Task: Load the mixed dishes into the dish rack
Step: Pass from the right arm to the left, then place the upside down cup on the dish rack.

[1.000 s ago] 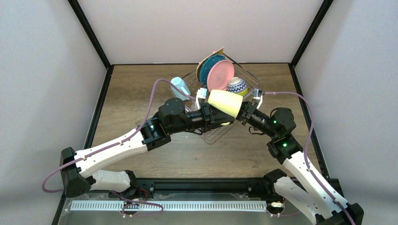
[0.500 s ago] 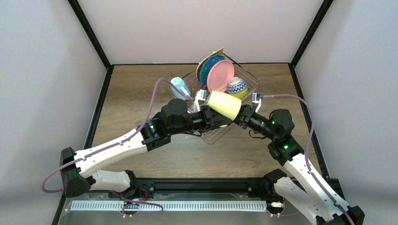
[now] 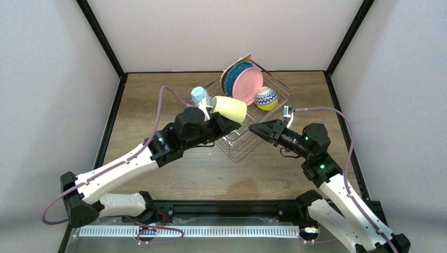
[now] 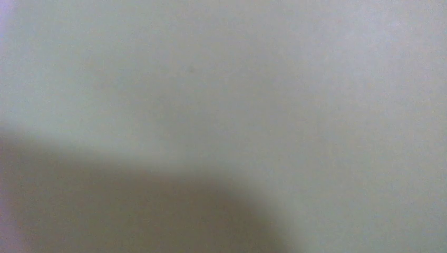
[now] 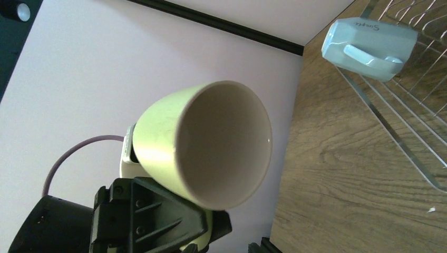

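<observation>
My left gripper (image 3: 222,122) is shut on the pale yellow-green mug (image 3: 230,108) and holds it on its side in the air over the left part of the dish rack (image 3: 283,87). In the right wrist view the mug (image 5: 158,142) shows its open mouth, with the left gripper's black fingers (image 5: 158,219) clamped on its lower side. My right gripper (image 3: 256,129) stands open and empty, to the right of the mug and apart from it. The left wrist view is a grey blur. In the rack stand the pink plate (image 3: 248,86), the teal plate (image 3: 231,78), the tan plate (image 3: 244,57) and the patterned bowl (image 3: 266,97).
The light-blue mug (image 3: 198,95) lies on its side in the left end of the rack, also in the right wrist view (image 5: 369,45). Black frame posts and pale walls close the table at the back and sides.
The right gripper opened, let go of the yellow-green mug and stayed about where it was. The left arm carried the mug left and farther back.
</observation>
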Motion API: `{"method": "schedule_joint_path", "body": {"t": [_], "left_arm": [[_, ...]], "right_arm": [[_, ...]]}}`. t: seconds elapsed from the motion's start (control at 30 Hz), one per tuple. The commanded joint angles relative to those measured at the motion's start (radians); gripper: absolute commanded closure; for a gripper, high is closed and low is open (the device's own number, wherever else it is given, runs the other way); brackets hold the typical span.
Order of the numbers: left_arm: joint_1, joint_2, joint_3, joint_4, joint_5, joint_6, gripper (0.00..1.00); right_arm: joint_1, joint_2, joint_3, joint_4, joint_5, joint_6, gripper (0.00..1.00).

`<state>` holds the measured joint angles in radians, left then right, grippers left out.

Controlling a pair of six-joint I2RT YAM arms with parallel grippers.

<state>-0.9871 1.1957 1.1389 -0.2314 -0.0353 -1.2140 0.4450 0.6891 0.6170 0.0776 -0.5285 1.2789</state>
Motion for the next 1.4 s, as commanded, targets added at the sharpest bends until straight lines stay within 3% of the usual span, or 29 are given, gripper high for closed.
{"method": "schedule_joint_path", "body": {"t": [0.0,0.23,0.5,0.7,1.13,1.37], "left_arm": [[0.018,-0.02,0.068,-0.059,-0.137,0.068,0.97],[0.03,0.077,0.176,-0.191,-0.248,0.134,0.97],[0.03,0.317,0.336,-0.367,-0.339,0.158,0.97],[0.04,0.456,0.407,-0.481,-0.416,0.077,0.97],[0.102,0.625,0.424,-0.472,-0.424,-0.15,0.97],[0.106,0.735,0.508,-0.508,-0.446,-0.215,0.97]], "right_arm": [[0.003,0.006,0.043,-0.071,0.047,-0.064,0.47],[0.003,0.086,0.156,-0.261,0.155,-0.209,0.46],[0.003,0.212,0.28,-0.409,0.27,-0.347,0.46],[-0.001,0.274,0.327,-0.432,0.308,-0.392,0.46],[-0.052,0.32,0.338,-0.425,0.277,-0.438,0.46],[-0.084,0.332,0.349,-0.429,0.234,-0.462,0.46]]}}
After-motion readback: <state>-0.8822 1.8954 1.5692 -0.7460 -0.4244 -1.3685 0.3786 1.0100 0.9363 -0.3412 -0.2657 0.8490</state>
